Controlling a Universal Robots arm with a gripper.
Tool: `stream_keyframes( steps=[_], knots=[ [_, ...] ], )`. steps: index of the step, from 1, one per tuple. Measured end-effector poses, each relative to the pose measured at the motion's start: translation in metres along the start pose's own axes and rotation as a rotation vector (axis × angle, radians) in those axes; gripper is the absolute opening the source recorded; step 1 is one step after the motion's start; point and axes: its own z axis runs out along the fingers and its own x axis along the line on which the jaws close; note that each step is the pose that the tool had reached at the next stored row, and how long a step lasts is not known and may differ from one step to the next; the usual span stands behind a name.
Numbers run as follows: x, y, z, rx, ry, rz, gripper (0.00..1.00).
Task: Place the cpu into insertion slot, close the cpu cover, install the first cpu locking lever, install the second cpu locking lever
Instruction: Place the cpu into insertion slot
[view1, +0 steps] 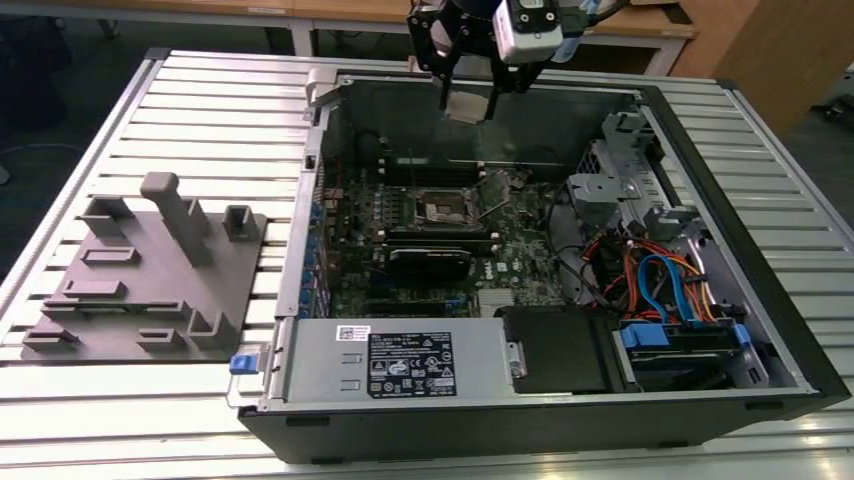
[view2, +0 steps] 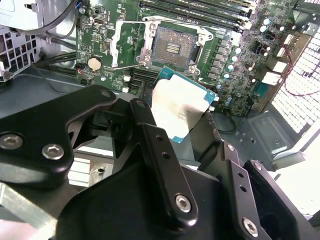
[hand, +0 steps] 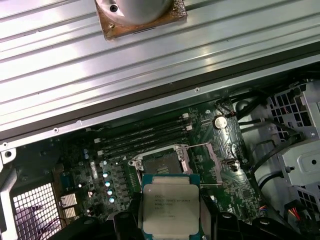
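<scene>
While I stood by the table (view1: 200, 90), the hand (view1: 467, 98) was clenched on the cpu (view1: 467, 105), which hung in the air over the open computer case (view1: 310, 150), on the side toward the table edge farthest from the exterior camera. Both wrist views showed the chip pinched by two opposite edges between the black fingers (view2: 150, 135), with its dull silver top (hand: 171, 210) bare and facing the first wrist camera. It was well apart from the insertion slot (view1: 445, 207), which sat uncovered in the middle of the motherboard (view1: 514, 270). In the second wrist view the cpu cover (view2: 116, 45) looked swung up beside the slot, though I could not be sure of its exact angle.

To my eye the chip would handle as something light, thin and quite stiff, so weight was no worry. Its metal lid looked smooth and likely slippery, and its narrow green border gave the fingers little to bite on. I judged the underside and the slot's contacts to be the fragile parts. The edges seemed the right place to hold it, as the hand did, keeping it flat and square to the slot and never pressing on the faces.
</scene>
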Motion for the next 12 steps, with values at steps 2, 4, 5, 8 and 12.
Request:
stream_keyframes(
  steps=[2,4,5,8,12],
  knots=[
    [0.0,0.0,0.0,0.0,-0.0001,0.001,0.54],
    [0.0,0.0,0.0,-0.0002,-0.0003,0.004,0.54],
    [0.0,0.0,0.0,-0.0001,-0.0005,0.006,0.54],
    [0.0,0.0,0.0,0.0,-0.0016,0.017,0.54],
    [0.0,0.0,0.0,-0.0001,-0.0045,0.048,0.54]
  ],
)
